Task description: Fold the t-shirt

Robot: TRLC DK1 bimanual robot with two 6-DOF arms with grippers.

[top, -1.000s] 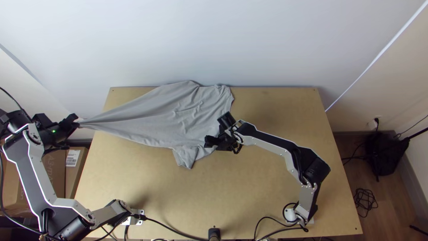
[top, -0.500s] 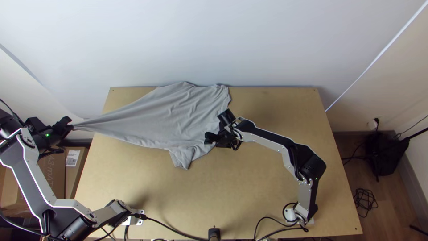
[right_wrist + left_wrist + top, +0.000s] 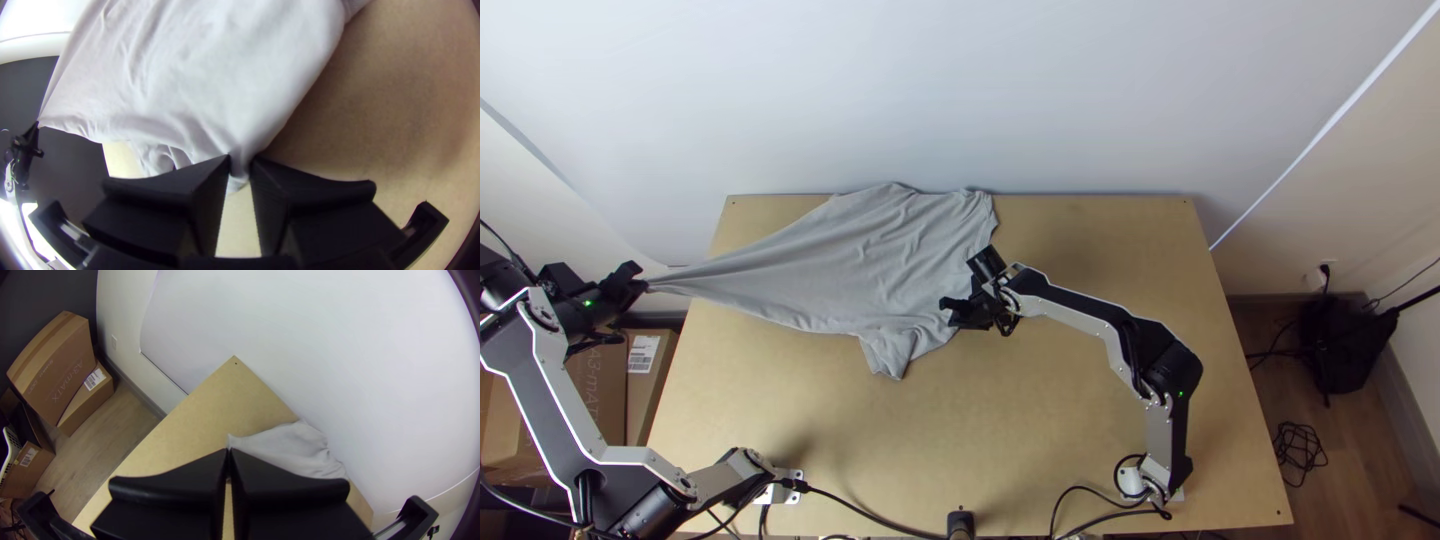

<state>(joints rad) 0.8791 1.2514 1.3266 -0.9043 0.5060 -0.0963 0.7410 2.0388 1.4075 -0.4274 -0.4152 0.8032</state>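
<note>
My left gripper (image 3: 642,284), beyond the table's left side, is shut on a drawn-out end of the grey t-shirt (image 3: 865,255). From there the cloth runs taut to the wider part, which lies with creases over the back left and middle of the table. At the shirt's right side, my right gripper (image 3: 950,308) is shut on a bit of its edge. In the left wrist view, the left gripper (image 3: 229,452) has its fingers together in front of the shirt (image 3: 295,445). The right wrist view shows cloth of the shirt (image 3: 210,75) pinched at the tips of the right gripper (image 3: 240,162).
The wooden table (image 3: 1080,430) is bare on its right and along the front. A wall (image 3: 960,90) stands behind its back edge. Cardboard boxes (image 3: 600,390) are on the floor at the left. Cables (image 3: 870,513) lie by the front edge.
My left gripper has moved a little further left, and the shirt has shifted slightly left with it. The right arm's links have swung slightly left, its gripper staying nearly in place.
</note>
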